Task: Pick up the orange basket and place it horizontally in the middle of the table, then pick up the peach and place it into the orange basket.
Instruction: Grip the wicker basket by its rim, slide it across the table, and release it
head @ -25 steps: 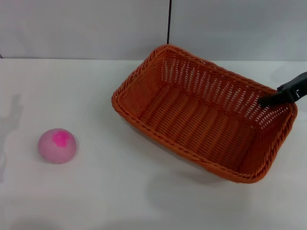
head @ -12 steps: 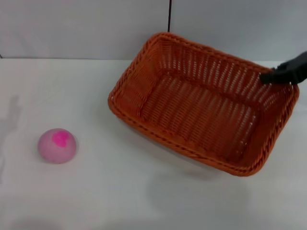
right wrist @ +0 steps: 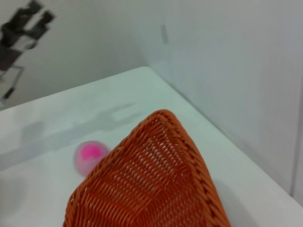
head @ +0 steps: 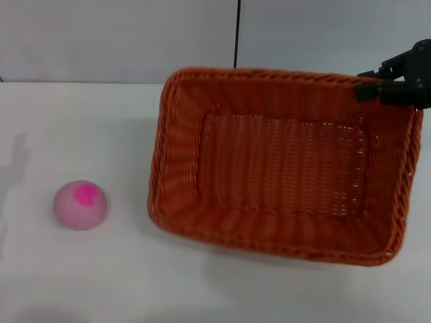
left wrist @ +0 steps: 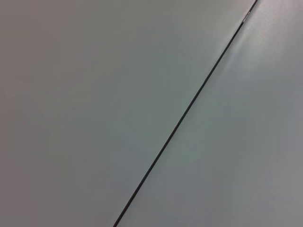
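Our right end effector [head: 369,89] sits at the upper right of the head view, clamped on the far right corner of the orange basket [head: 283,165]. The basket looks tipped up toward the camera, though we can't really tell how much of it touches the white surface [head: 101,269]. The peach [head: 81,204] sits on its own at the lower left, well apart from the basket. Our left end effector isn't visible; its wrist view only shows a blank wall [left wrist: 94,94].
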Controlling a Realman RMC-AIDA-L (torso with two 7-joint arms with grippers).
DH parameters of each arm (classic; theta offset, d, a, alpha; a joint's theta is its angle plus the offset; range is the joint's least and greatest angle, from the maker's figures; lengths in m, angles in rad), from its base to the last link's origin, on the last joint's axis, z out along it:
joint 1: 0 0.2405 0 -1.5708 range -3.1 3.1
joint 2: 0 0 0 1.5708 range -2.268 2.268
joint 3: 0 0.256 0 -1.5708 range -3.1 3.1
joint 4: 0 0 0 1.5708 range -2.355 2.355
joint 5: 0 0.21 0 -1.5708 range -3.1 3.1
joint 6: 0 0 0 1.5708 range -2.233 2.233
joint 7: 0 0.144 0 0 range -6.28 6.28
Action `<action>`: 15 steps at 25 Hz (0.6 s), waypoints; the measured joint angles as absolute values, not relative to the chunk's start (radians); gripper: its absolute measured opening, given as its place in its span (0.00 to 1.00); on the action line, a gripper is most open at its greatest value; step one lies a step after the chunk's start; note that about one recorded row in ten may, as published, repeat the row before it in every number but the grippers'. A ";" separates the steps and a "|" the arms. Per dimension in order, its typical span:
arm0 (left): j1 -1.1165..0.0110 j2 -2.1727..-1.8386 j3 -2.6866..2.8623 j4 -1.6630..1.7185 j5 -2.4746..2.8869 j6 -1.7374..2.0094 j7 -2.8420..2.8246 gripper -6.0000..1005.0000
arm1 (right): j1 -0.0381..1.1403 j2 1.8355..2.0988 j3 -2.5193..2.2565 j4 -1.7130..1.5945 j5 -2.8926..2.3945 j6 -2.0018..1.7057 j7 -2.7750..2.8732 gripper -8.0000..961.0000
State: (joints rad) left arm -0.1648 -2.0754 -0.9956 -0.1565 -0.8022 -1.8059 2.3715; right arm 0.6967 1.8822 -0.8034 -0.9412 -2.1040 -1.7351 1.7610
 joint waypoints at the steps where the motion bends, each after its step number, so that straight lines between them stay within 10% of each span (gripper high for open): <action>1: -0.165 -2.075 -0.996 -0.156 -0.802 -1.806 2.372 0.74 | 0.702 1.880 -0.804 -0.940 -2.103 -1.751 1.742 0.19; 15: -0.179 -2.075 -0.996 -0.156 -0.802 -1.804 2.372 0.74 | 0.781 1.884 -0.821 -0.772 -2.144 -1.791 1.633 0.21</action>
State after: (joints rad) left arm -0.1791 -2.0754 -0.9955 -0.1565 -0.8022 -1.8036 2.3716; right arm 0.7805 1.8844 -0.8207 -0.7719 -2.1445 -1.7913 1.6325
